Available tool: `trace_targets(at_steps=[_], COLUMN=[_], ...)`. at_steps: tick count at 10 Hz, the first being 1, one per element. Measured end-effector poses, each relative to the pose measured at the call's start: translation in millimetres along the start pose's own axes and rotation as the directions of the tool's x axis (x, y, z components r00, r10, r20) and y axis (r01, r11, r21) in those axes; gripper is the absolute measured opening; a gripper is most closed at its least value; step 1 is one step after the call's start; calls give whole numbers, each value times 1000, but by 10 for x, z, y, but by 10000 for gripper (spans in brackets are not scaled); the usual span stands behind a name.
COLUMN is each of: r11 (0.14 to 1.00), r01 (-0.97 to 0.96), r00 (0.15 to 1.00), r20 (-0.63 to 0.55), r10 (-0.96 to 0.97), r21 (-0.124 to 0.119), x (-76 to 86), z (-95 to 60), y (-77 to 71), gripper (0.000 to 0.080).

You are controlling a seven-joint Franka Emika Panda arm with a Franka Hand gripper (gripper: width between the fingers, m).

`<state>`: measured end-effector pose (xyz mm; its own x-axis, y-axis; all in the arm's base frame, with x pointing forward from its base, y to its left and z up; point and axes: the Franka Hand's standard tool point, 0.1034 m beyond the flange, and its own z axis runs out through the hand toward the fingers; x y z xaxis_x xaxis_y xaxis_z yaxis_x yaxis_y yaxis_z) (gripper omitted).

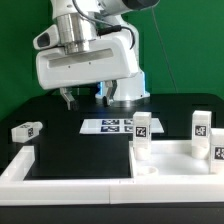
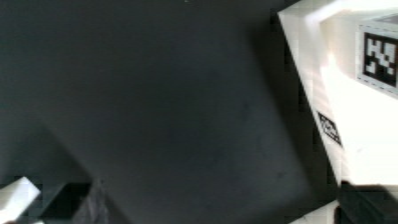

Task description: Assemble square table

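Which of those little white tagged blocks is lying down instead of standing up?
The leg off alone at the exterior view's left, lying on the black table. The other legs visible stand upright at the right, by the tabletop.

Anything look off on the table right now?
One leg lies on its side at the exterior view's left, apart from the other legs standing upright on the right. Otherwise nothing looks damaged or spilled.

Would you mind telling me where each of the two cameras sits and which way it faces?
Exterior view: off the arm, facing the black table across the white border rails; it shows the arm, the open gripper, the marker board and tagged legs.
Wrist view: on the wrist, looking down past the fingertips at the table and a white tagged part.
Shared: the table and gripper; whether the same tagged part appears in both, I cannot tell.
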<state>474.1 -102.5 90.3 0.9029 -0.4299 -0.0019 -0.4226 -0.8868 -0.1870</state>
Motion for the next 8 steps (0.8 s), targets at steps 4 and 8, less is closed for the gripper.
trace_targets(at_steps=[4,8], r11=[1000,999], r01=[-15,-36], r00=[950,835], r20=[312,550], r10=[17,19], r21=[-7,20], x=[13,-56], z=[-208,-140], y=[641,672], gripper=[649,649])
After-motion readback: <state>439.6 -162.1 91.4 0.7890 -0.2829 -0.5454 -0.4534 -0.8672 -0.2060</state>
